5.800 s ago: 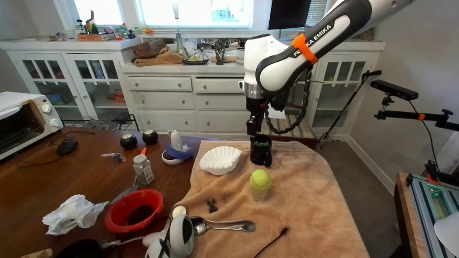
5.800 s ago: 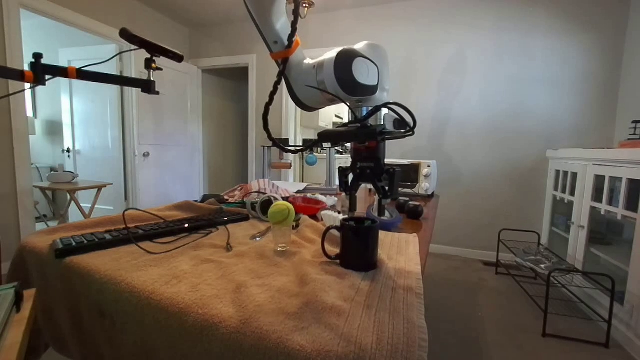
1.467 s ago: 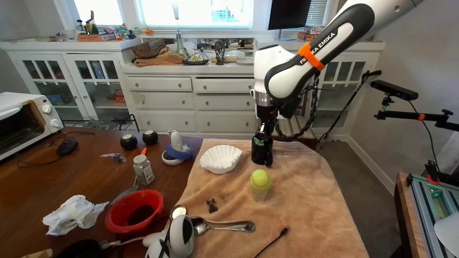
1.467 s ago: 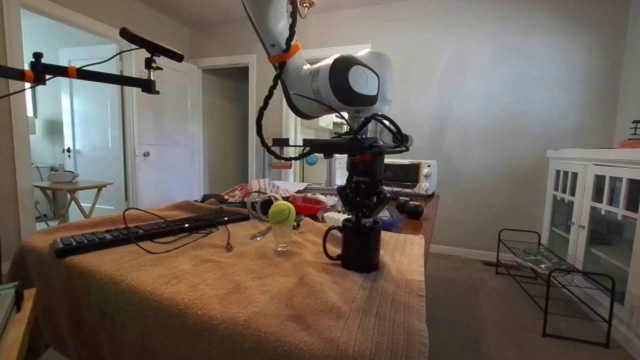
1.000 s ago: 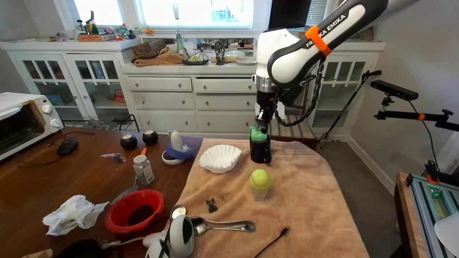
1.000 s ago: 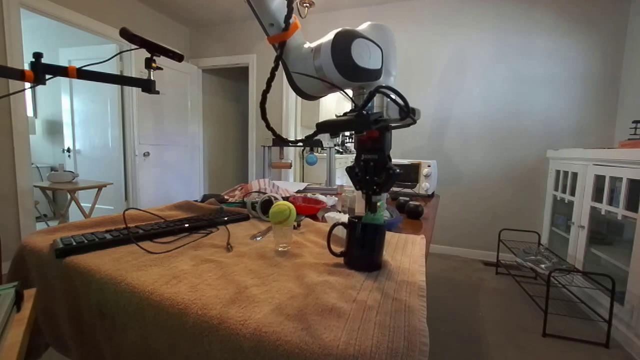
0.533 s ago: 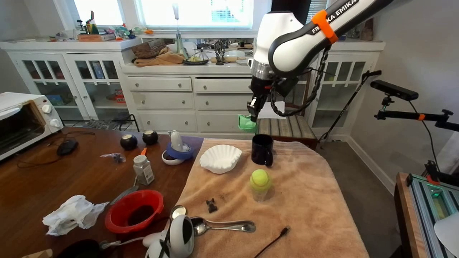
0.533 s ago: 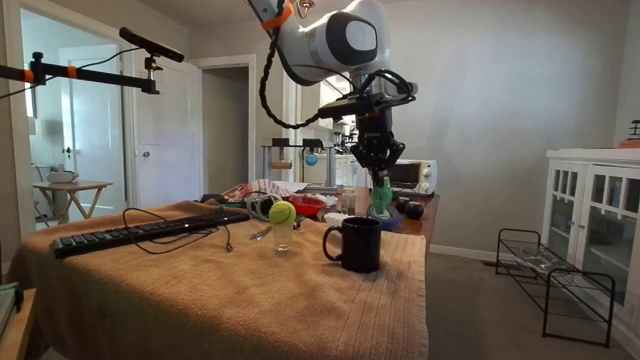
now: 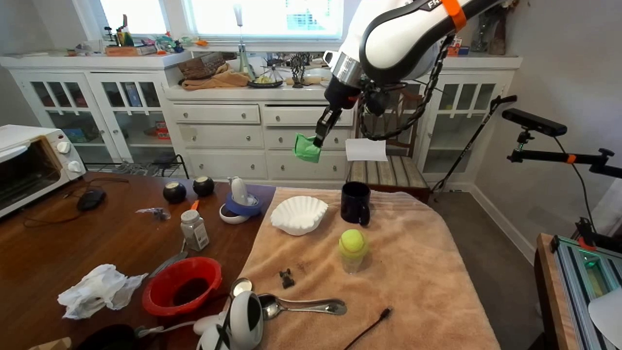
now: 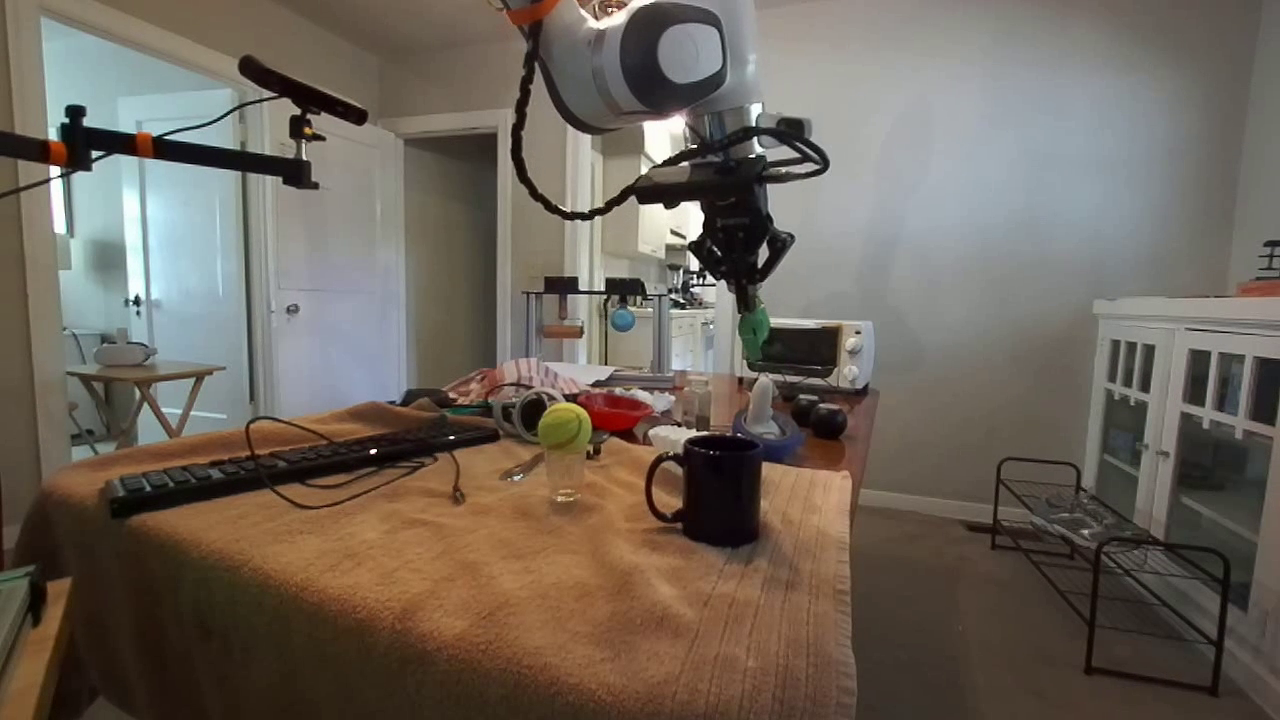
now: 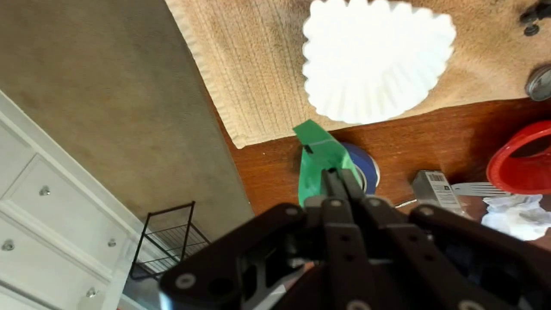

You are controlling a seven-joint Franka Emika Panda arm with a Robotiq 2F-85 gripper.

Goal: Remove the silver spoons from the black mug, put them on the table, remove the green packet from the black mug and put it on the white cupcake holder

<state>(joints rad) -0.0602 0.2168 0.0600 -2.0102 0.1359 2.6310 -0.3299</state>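
Above the level of the cloth-draped counter (image 9: 418,282), one green packet (image 9: 306,148) hangs pinched in the clenched jaws, apart from one white cupcake holder (image 9: 298,215). Near the counter's edge stands one upright black mug (image 9: 354,201), inside too dark to read, a gap between it and the holder. Two silver spoons (image 9: 307,306) lie overlapping; one tennis ball (image 9: 353,241) tops one clear cup (image 9: 352,265). Beyond the edge spreads brown floor (image 11: 116,86).
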